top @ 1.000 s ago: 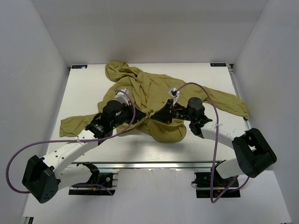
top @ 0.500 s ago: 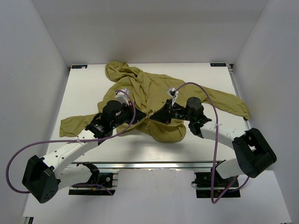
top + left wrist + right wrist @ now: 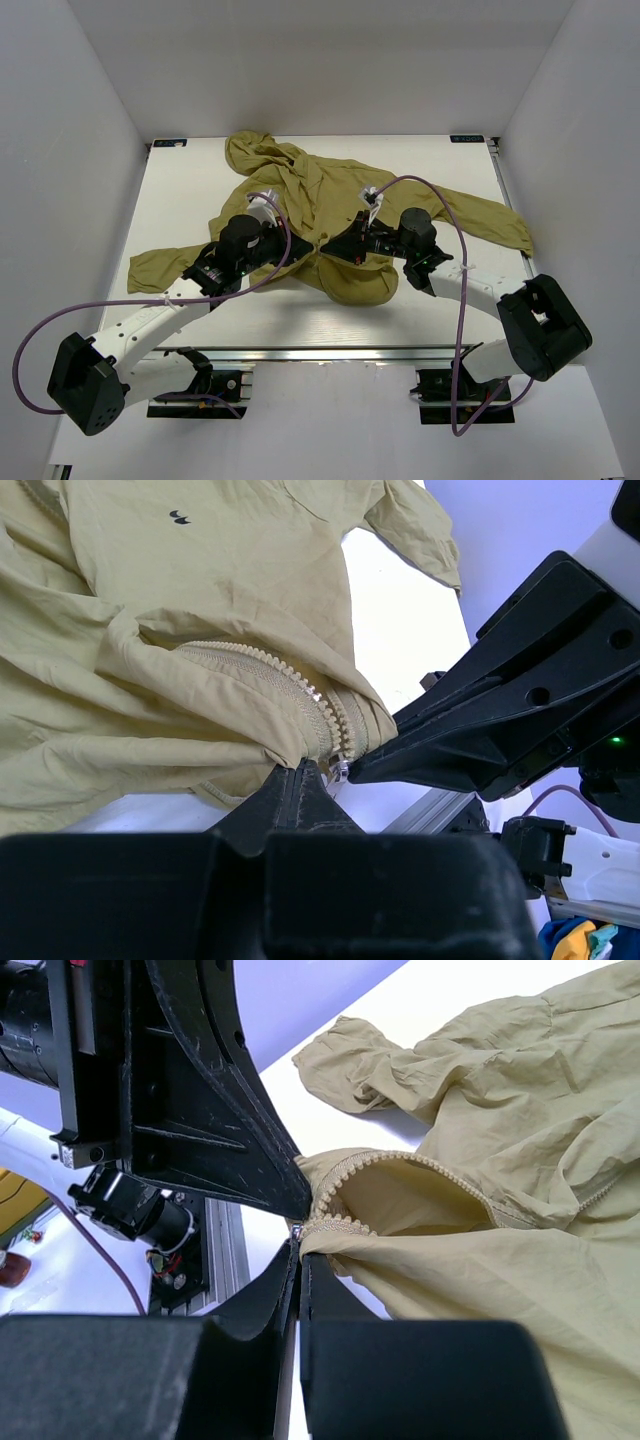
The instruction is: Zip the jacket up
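Top external: jacket (image 3: 320, 190) spread on the table (image 3: 190, 190), hood at far edge | left fingers (image 3: 288, 802) clenched on hem at zipper (image 3: 300, 685) bottom | right fingers (image 3: 278, 1290) clenched on the opposite end | progress: ends close together, zipper open, whole run left

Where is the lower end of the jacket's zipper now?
In the top view, the zipper's lower end lies near the middle of the table, at the near hem of the jacket, where the left end effector and right end effector meet.
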`<action>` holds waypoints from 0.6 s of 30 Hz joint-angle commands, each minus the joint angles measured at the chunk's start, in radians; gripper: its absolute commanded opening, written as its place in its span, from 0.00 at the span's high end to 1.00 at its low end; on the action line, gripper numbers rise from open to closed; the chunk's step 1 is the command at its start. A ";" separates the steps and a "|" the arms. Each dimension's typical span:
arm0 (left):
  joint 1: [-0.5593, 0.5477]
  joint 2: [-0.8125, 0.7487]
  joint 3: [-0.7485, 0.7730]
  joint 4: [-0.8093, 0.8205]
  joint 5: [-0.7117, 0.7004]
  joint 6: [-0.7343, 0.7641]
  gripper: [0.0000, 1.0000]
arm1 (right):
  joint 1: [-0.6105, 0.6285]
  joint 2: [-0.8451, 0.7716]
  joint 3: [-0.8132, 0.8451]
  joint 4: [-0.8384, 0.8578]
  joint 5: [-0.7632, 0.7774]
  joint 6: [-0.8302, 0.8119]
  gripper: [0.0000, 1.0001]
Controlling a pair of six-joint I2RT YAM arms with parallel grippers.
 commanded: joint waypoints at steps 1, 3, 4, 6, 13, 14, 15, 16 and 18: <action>0.004 -0.010 0.045 -0.005 0.024 0.016 1.00 | 0.006 -0.011 0.036 0.092 -0.007 0.006 1.00; 0.004 -0.013 0.042 -0.007 0.022 0.016 1.00 | 0.006 -0.014 0.034 0.095 -0.012 0.013 1.00; 0.004 -0.016 0.039 -0.004 0.028 0.014 1.00 | 0.006 -0.014 0.031 0.102 -0.012 0.015 1.00; 0.004 -0.018 0.038 -0.005 0.032 0.014 1.00 | 0.005 -0.014 0.028 0.104 -0.016 0.021 1.00; 0.004 -0.050 0.027 -0.034 -0.021 -0.013 1.00 | 0.003 -0.040 0.008 0.020 -0.029 -0.015 1.00; 0.004 -0.061 0.023 -0.033 -0.034 -0.025 1.00 | 0.003 -0.044 0.008 0.000 -0.026 -0.025 1.00; 0.004 -0.067 0.019 -0.034 -0.037 -0.038 1.00 | 0.003 -0.055 0.005 -0.031 -0.024 -0.034 1.00; 0.004 -0.073 0.018 -0.042 -0.045 -0.041 1.00 | 0.003 -0.058 0.004 -0.043 -0.023 -0.046 1.00; 0.004 -0.088 0.012 -0.039 -0.053 -0.044 1.00 | 0.003 -0.066 0.001 -0.066 -0.032 -0.057 1.00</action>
